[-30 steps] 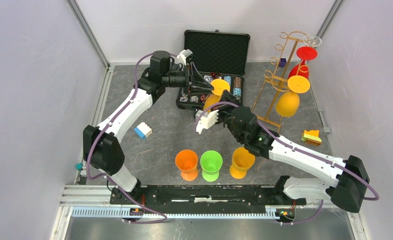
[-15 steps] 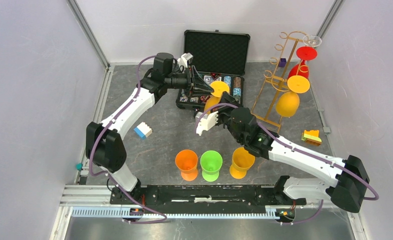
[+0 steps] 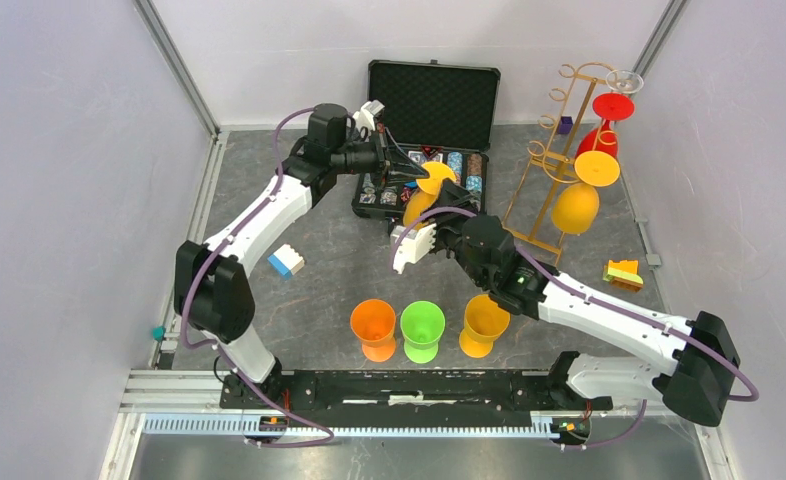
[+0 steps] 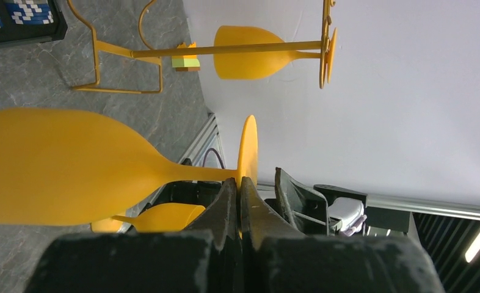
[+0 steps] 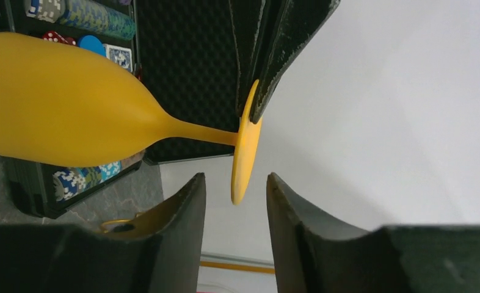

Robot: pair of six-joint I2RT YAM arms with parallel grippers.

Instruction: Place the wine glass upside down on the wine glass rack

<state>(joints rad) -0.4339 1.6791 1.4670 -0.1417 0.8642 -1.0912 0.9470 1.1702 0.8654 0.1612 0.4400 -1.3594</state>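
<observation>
A yellow wine glass (image 3: 439, 176) hangs in the air over the open case, upside down. My left gripper (image 4: 238, 183) is shut on the rim of its round foot (image 4: 248, 146), with the bowl (image 4: 60, 165) hanging down below it. In the top view the left gripper (image 3: 421, 177) reaches in from the left. My right gripper (image 5: 236, 180) is open, and the other edge of the foot (image 5: 240, 177) hangs between its fingers without touching them. The gold wire wine glass rack (image 3: 544, 175) stands at the back right, apart from both grippers.
On the rack hang a yellow glass (image 3: 576, 205) and a red glass (image 3: 604, 125), both upside down. The black case of poker chips (image 3: 434, 100) lies open below the held glass. Orange (image 3: 374, 325), green (image 3: 421, 328) and yellow (image 3: 484, 322) glasses stand near the front. A blue-white block (image 3: 287, 260) lies left.
The left gripper moved in from the left and shut on the glass foot. The right gripper, which was shut on the foot, has opened and let it go.
</observation>
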